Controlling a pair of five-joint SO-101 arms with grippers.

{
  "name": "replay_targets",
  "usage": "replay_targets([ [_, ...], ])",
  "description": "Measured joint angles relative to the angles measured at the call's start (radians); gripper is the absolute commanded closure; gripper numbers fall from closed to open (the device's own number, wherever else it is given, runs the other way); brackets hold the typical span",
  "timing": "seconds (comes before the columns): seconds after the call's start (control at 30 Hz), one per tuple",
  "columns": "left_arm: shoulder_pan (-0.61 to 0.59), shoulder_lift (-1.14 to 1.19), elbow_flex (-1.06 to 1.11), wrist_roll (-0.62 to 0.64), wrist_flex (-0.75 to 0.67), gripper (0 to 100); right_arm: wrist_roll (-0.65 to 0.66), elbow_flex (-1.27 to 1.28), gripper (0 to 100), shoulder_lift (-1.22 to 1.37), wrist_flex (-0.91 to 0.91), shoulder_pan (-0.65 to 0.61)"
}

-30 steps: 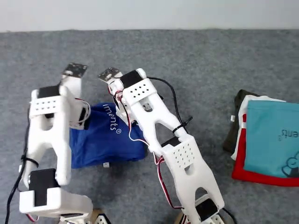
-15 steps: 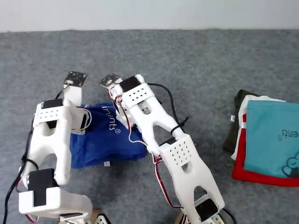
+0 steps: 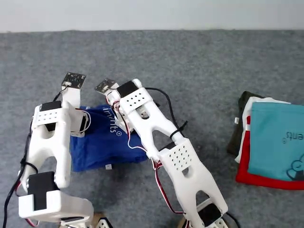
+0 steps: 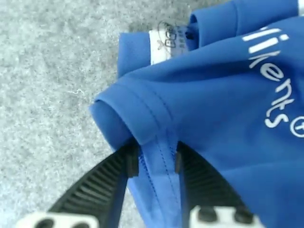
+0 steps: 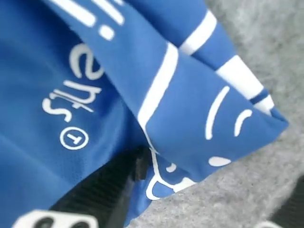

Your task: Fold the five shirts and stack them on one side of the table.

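I see left gripper (image 4: pixel 152 159) part open over edge of blue cloth shirt with white letters (image 3: pixel 107 142). Shirt lies on left part of grey fuzzy table (image 3: pixel 213 71). Right gripper (image 5: pixel 209 194) jaws spread, one finger over shirt. Stack of folded shirts (image 3: pixel 274 137), teal on top, far right.

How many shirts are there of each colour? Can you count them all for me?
blue shirt: 1
teal shirt: 1
red shirt: 1
white shirt: 1
dark shirt: 1
Total: 5 shirts
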Motion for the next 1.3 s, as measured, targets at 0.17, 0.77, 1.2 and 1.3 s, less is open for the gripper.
replay_targets([
  [0.17, 0.0, 0.0, 0.003, 0.0, 0.0, 86, 0.002, 0.0, 91.8, 0.0, 0.0, 0.0],
  [0.77, 0.0, 0.0, 0.003, -0.005, 0.018, 86, 0.006, 0.015, 99.0, -0.031, -0.002, 0.011],
  [1.2, 0.0, 0.0, 0.003, -0.005, 0.018, 86, -0.049, 0.021, 99.0, -0.219, 0.017, 0.405],
  [1.3, 0.0, 0.0, 0.003, -0.005, 0.018, 86, -0.071, 0.021, 99.0, -0.247, 0.017, 0.516],
])
